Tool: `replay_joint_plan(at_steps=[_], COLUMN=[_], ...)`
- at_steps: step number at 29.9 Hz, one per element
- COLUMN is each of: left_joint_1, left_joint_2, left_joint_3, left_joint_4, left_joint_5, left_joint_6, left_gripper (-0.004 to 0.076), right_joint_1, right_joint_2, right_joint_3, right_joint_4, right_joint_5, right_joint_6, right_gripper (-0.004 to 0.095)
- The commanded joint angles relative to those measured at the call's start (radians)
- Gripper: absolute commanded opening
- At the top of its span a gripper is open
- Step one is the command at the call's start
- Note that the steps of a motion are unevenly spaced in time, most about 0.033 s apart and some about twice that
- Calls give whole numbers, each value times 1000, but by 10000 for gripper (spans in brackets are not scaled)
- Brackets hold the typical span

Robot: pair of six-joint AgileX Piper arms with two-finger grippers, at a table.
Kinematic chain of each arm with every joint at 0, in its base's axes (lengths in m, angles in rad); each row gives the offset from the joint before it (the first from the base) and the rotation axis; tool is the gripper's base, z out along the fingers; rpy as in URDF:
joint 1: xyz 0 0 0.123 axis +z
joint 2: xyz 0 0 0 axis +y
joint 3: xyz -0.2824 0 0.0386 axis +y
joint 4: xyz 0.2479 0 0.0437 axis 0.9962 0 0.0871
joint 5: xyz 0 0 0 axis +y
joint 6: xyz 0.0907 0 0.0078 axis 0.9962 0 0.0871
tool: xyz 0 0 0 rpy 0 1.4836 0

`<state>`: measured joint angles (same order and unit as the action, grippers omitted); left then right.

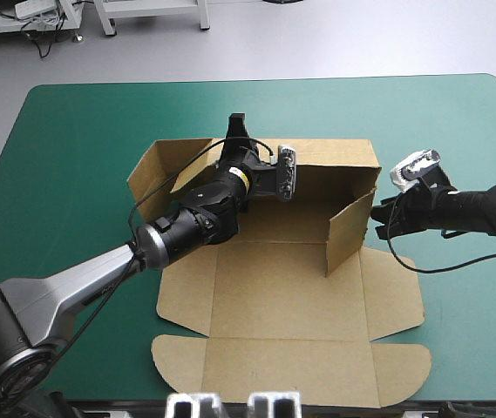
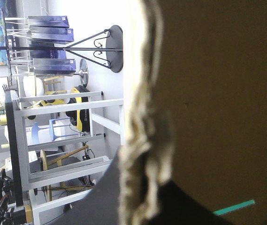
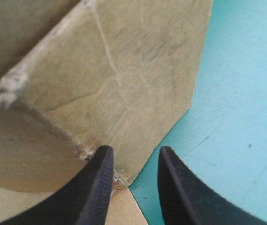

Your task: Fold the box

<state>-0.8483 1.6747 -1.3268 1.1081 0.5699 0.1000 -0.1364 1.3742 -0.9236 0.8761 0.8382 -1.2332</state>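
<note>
Box [image 3: 100,70] corner lies in the gap of the parted right tool [image 3: 135,152].

Right gripper [image 3: 135,150], jaws apart, at the brown box [image 3: 124,70] flap's corner, over teal-green cover [image 3: 236,117].

This was a robotics lab rather than a home or shop. Two robot arms, one from the left [image 1: 64,292] and one from the right [image 1: 492,209], reached over a brown box [image 1: 265,287] on a bench [image 1: 73,113] with a teal-green cover. Beyond its far edge lay a bare grey floor [image 1: 317,43], white metal table legs [image 1: 152,13] and loose cables [image 1: 38,35]. The left wrist view looked into the room at white metal frames [image 2: 67,105], a rack of blue-purple cartons [image 2: 49,21] and a wooden stool [image 2: 60,157].
</note>
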Motion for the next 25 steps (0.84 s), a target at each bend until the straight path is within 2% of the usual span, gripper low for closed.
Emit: replay_joint_plan(at_steps=[1, 14, 20, 25], left_joint_1=[-9, -9, -9, -9], left_joint_2=[-29, -29, -28, -25], left_joint_3=[-22, -22, -22, -22], left_joint_4=[-16, -16, -16, -17], left_joint_5=[5, 5, 5, 5], left_joint_6=[-6, -6, -6, 12], left_gripper=[-10, -10, -10, -10], right_joint_1=[0, 0, 0, 0], right_joint_2=[-35, -35, -26, -7], right_joint_3=[-20, -20, -20, -20], right_joint_4=[41, 43, 110, 206], right_joint_5=[46, 135, 22, 12], right_joint_6=[-49, -51, -62, -107], right_gripper=[369, 462, 466, 465])
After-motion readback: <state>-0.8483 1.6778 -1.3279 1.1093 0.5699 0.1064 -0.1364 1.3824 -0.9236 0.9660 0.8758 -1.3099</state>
